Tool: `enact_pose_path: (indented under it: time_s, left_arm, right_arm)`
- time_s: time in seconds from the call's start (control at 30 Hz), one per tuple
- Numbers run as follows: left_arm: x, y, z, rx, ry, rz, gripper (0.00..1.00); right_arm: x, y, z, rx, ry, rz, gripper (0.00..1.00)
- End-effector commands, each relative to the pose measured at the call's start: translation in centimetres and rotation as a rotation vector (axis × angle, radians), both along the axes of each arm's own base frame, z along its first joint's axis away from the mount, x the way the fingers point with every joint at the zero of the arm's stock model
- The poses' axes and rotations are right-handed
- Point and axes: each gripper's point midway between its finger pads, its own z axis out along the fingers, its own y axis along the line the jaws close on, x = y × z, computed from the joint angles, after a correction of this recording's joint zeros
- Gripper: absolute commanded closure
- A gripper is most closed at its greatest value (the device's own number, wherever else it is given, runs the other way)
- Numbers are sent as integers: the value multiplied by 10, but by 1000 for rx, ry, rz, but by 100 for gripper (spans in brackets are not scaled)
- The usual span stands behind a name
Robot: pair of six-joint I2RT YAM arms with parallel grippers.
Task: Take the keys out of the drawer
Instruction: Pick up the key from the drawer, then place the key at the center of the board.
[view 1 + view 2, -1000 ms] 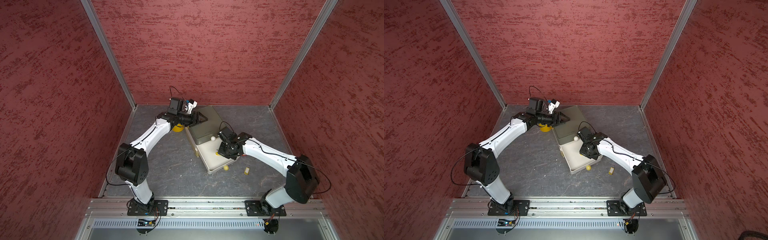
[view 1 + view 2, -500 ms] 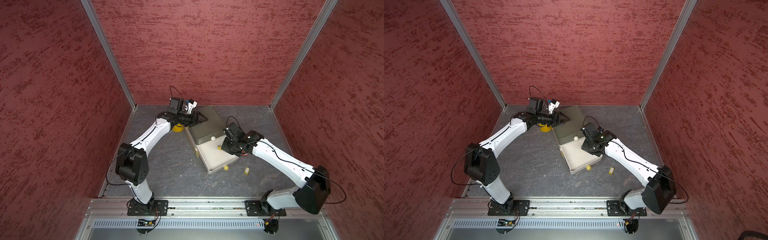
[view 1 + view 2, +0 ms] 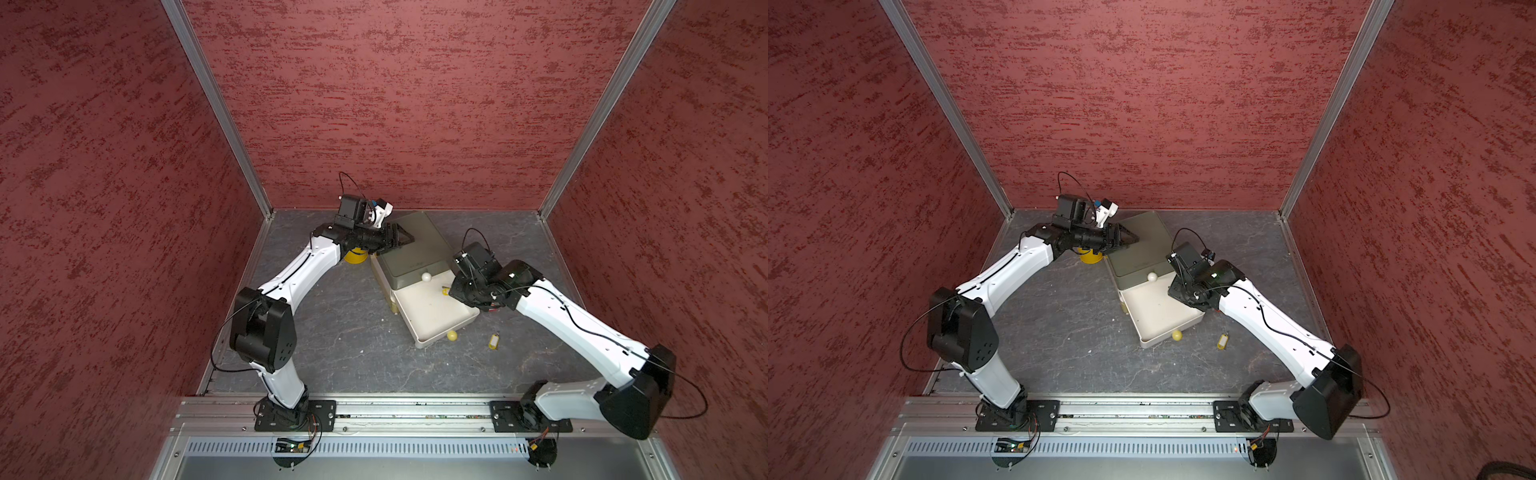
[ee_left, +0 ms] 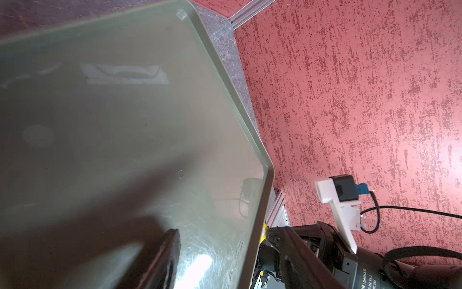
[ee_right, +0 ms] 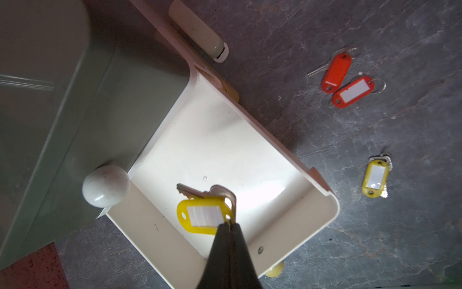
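My right gripper (image 5: 228, 225) is shut on the ring of a yellow-tagged key (image 5: 203, 216), which hangs over the open cream drawer (image 5: 212, 150). In both top views the right gripper (image 3: 453, 293) (image 3: 1173, 291) sits at the drawer's (image 3: 440, 336) right side. Two red-tagged keys (image 5: 336, 72) (image 5: 353, 91) and another yellow-tagged key (image 5: 376, 179) (image 3: 493, 341) (image 3: 1222, 340) lie on the floor beside the drawer. My left gripper (image 3: 405, 240) (image 4: 223, 232) is open astride the grey-green cabinet's (image 4: 100, 125) rear left edge, one finger over its top.
A white round knob (image 5: 106, 185) (image 3: 426, 276) sits on the cabinet front above the drawer. The drawer front has a yellow knob (image 3: 451, 335). A yellow object (image 3: 355, 257) stands behind the left arm. Red walls close in on three sides.
My right arm's elbow has swung out to the right and lower, while its gripper stays over the drawer's right side. The left arm has not moved.
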Motion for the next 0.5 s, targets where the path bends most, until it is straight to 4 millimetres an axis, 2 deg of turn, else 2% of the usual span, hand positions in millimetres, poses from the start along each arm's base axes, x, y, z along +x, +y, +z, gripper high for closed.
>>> enact_pose_path:
  time_s: [0.0, 0.47]
  left_arm:
    - [-13, 11, -35, 87, 122, 34, 34]
    - [-18, 8, -26, 99, 102, 32, 34]
  right_arm:
    - [-2, -12, 13, -31, -36, -22, 100]
    - [-7, -39, 19, -9, -57, -92, 100]
